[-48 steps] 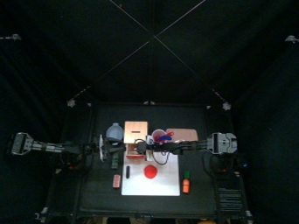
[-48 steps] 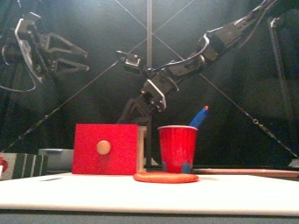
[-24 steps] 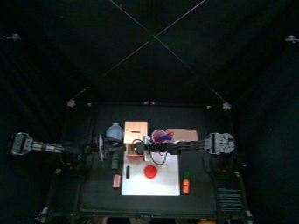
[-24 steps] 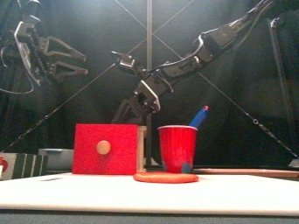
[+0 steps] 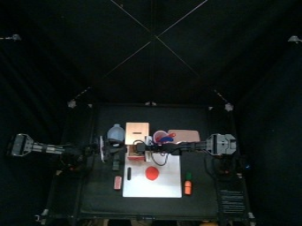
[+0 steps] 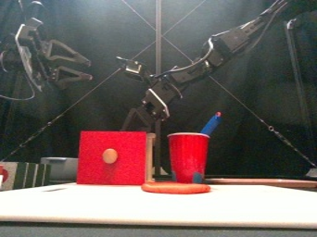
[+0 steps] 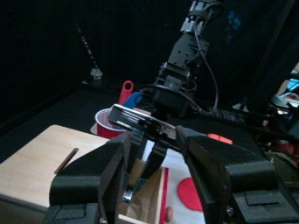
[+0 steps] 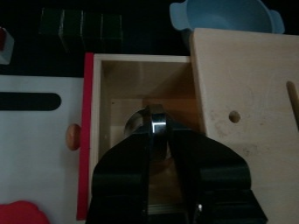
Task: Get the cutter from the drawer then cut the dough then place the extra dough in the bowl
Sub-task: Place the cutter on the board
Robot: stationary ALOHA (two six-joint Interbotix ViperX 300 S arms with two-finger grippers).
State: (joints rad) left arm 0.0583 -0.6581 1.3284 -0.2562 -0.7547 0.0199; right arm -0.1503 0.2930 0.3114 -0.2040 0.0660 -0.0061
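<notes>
- The counter is a small, flat, matte black square, and black curtains hang in soft folds behind it and on both sides.
- A white cutting board, smooth and rectangular, lies flat on the front half of the counter.
- Behind the board stands a pale wooden box with visible grain and square corners. Its drawer is pulled out towards the front, and the matte red drawer front carries a round wooden knob.
- The right arm reaches in past the middle, and the right fingers hang above the open drawer. The cutter sits right at their tips, and we cannot tell whether they grip it.
- The left arm is raised at the left side. The left fingers are spread wide and hold nothing.
- A rounded blue-grey bowl sits just beside the box on its left.
- A shiny red cup with tapered sides stands to the right of the box, and a blue toy knife sticks out of it at a slant.
- The dough is a flat red disc lying on the board in front of the cup.
- A row of dark blocks, the sushi roll, lies near the bowl.
- The cutter is a round ring of bright metal over the drawer's bare wooden floor.
</notes>
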